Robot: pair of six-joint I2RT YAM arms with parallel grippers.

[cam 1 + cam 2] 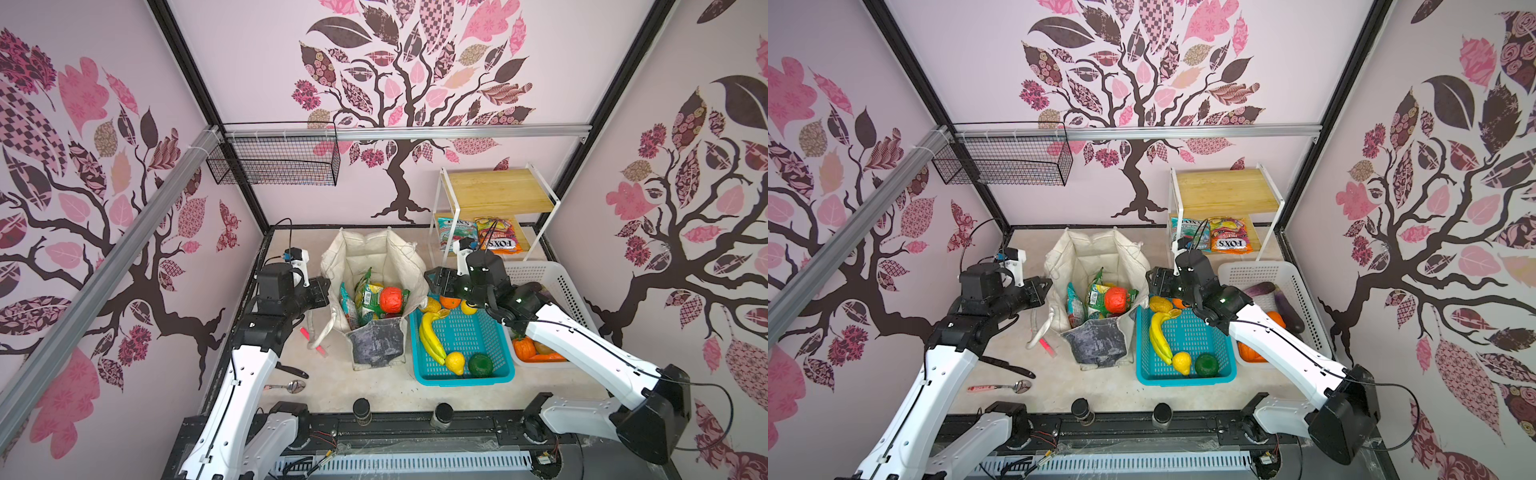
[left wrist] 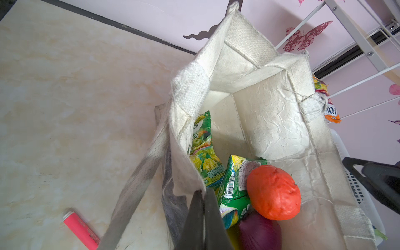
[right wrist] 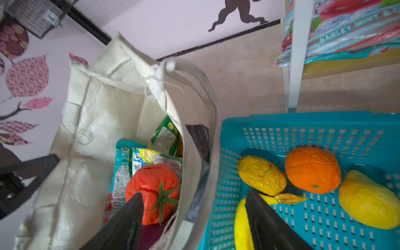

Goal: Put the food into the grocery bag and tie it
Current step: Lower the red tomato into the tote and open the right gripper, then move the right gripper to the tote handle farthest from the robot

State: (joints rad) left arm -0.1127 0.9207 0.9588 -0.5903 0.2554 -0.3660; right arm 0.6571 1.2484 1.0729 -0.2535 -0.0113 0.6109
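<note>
At the centre of both top views, the grocery bag (image 1: 365,249) (image 1: 1096,253) stood open on the bench (image 1: 374,390). A red tomato (image 1: 391,299) lay on green snack packets (image 1: 365,297) inside it. The left fingers (image 1: 322,291) met the bag's rim on its left side. At its right side, the right fingers (image 1: 434,282) hung over the border between the bag and the teal basket (image 1: 465,332). That basket, right of centre, held bananas (image 1: 430,336), a lemon (image 1: 455,363) and an orange (image 1: 450,301).

Left wrist view: the left fingers (image 2: 194,220) were clenched on the top edge of the bag's wall (image 2: 270,121). Within the bag, the tomato (image 2: 273,192) rested against the snack packets (image 2: 203,147) and a purple onion (image 2: 259,233). A pink marker (image 2: 81,229) lay on the bench (image 2: 65,108) beside the bag's strap.

Right wrist view: the right fingers (image 3: 129,216) were spread apart and gripped nothing. The bag's wall (image 3: 97,108) ran between them, one finger over the tomato (image 3: 151,186), the other over the bananas (image 3: 242,227) in the teal basket (image 3: 324,134). The orange (image 3: 312,168) sat between two yellow fruits (image 3: 262,175).
</note>
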